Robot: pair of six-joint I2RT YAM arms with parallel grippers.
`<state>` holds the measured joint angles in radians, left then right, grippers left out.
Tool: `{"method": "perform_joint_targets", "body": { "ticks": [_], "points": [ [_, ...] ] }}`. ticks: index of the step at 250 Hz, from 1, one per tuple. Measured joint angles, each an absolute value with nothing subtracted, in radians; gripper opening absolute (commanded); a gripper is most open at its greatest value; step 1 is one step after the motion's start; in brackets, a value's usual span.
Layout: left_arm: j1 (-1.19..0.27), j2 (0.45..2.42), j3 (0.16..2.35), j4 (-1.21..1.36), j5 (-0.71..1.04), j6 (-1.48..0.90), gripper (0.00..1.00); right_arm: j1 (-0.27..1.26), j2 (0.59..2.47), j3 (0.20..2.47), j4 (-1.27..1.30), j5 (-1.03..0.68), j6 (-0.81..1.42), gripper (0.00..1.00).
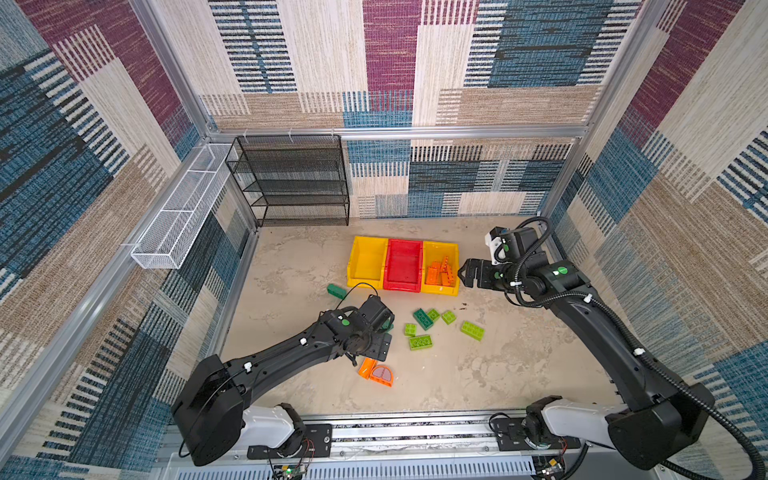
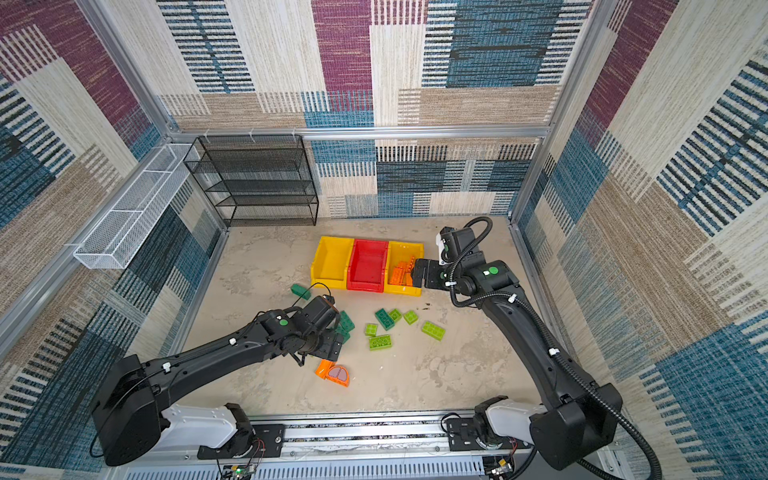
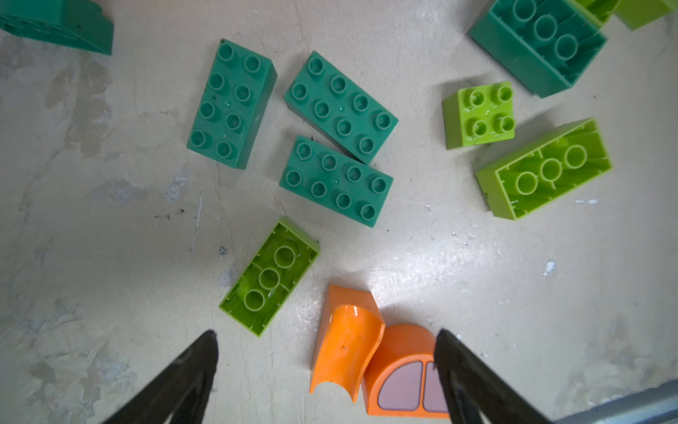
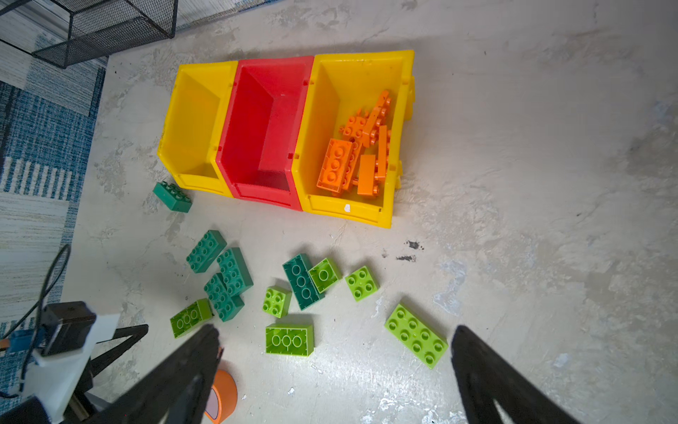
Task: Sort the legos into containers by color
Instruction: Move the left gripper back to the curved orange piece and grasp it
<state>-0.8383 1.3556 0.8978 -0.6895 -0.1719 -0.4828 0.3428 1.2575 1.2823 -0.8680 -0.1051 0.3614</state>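
Hovering over orange legos (image 3: 345, 352), left end effector (image 3: 325, 331) gapes.

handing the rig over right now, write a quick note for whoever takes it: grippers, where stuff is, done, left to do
Left gripper: open, over the orange curved plastic piece and the orange arched piece with a pinkish-grey face, both loose.
Right gripper: open, empty, beside the right yellow plastic bin.
Done: orange studded bricks lie in that bin.
To do: left yellow bin and red bin hold nothing; dark teal bricks and lime green bricks lie loose on the table, plus both orange pieces.
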Motion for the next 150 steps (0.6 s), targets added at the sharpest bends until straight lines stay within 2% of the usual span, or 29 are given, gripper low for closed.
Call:
{"method": "perform_joint_targets", "body": {
  "ticks": [101,150],
  "points": [
    [-0.873,1.419,0.826,-0.64,-0.132,-0.52,0.81,0.343,1.253,1.282,-0.873,-0.101,0.35,1.0],
    [-0.878,1.441,0.801,-0.615,-0.132,-0.551,0.7,0.343,1.257,1.28,-0.873,-0.096,0.339,1.0]
  ]
}}
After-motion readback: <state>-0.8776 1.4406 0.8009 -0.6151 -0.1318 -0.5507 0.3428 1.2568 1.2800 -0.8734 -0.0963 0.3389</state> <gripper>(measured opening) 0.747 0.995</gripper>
